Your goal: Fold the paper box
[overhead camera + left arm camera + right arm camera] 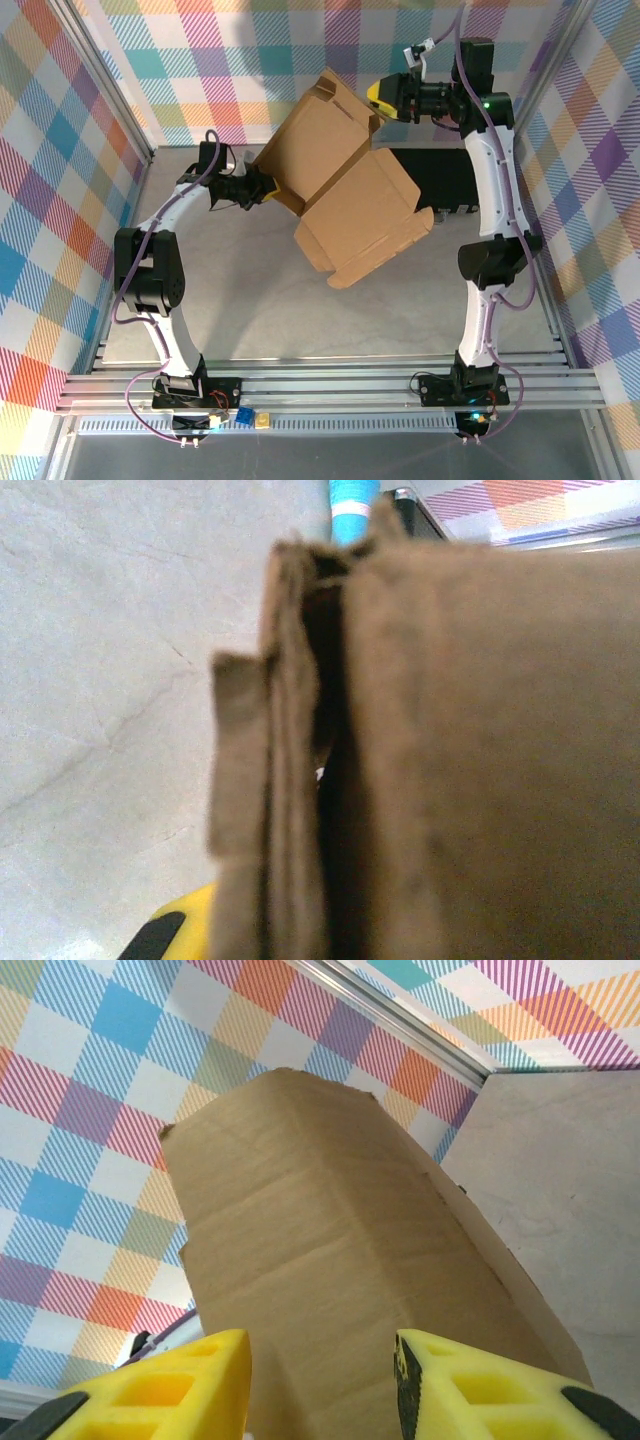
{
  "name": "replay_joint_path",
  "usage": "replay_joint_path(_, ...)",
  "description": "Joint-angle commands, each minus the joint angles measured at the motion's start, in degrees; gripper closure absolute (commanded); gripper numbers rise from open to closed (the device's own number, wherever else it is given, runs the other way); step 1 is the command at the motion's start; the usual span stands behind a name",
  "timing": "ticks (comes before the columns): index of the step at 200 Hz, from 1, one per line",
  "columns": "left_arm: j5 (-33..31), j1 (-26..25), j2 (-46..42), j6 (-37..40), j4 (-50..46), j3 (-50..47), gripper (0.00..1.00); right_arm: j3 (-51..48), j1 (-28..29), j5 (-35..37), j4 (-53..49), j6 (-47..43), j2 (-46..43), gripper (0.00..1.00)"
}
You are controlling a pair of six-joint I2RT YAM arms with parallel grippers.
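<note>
Brown cardboard from overhead: I see the paper box (350, 200) tilted over the table's (250, 320) far middle. The left gripper (262, 188) is clamped on its left edge and the right gripper (377, 97) is at its far corner. Left wrist: box (480, 760) layers close up. Right wrist: yellow fingers (180, 1390) parted, box (340, 1260) panel beyond.

Matt, rough corrugated-cardboard paper box (350, 210)
</note>
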Motion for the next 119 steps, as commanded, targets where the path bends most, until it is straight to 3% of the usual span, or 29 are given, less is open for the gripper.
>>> replay_joint_path(1,1.4,0.3,0.2,1.6,-2.7,2.0,1.0,-0.1,1.3,2.6,-3.8,-6.1,-1.8,0.58)
replay_joint_path(67,1.4,0.3,-0.7,6.1,-8.1,2.8,1.0,0.3,4.2,11.5,-10.8,-17.6,-2.1,0.56)
replay_joint_path(119,0.9,0.3,-1.6,8.3,-10.4,3.2,1.0,4.4,7.4,26.9,-15.9,-26.2,-1.7,0.54)
